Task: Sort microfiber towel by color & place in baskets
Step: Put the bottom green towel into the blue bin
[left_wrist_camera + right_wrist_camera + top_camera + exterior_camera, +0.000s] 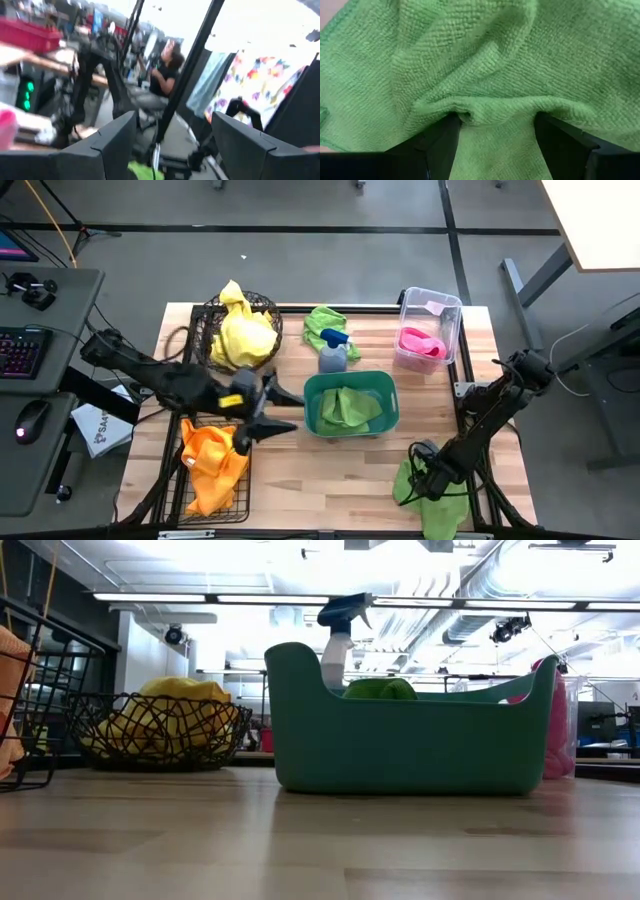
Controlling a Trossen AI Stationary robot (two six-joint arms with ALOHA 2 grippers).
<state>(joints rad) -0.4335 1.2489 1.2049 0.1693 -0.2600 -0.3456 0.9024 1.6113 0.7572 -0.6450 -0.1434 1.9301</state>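
A lime green microfiber towel (485, 65) lies rumpled at the near right corner of the light wooden table (330, 475), directly under the right gripper (425, 478). In the right wrist view its two dark fingers (440, 142) stand spread apart and press down into the cloth, with a raised fold of the green fabric bunched between them; the jaws are wide and have not closed on the fold.

The left gripper (285, 412) hovers above the table just left of the teal-green plastic tub (318, 408), its fingers parted wide and holding nothing. It sits between the round dark wire basket (215, 315) at the far left and the rectangular black wire basket (185, 500) at the near left.

A green towel (350, 408) lies folded inside the teal tub. Bright yellow towels (243, 335) are heaped in the round basket, and an orange towel (213, 465) fills the rectangular basket. A pink towel (420, 345) rests in the clear plastic bin (447, 308) at the far right. Another lime green cloth (320, 323) lies loose on the table behind the tub, with a blue-grey spray bottle (333, 352) standing beside it, touching its edge.
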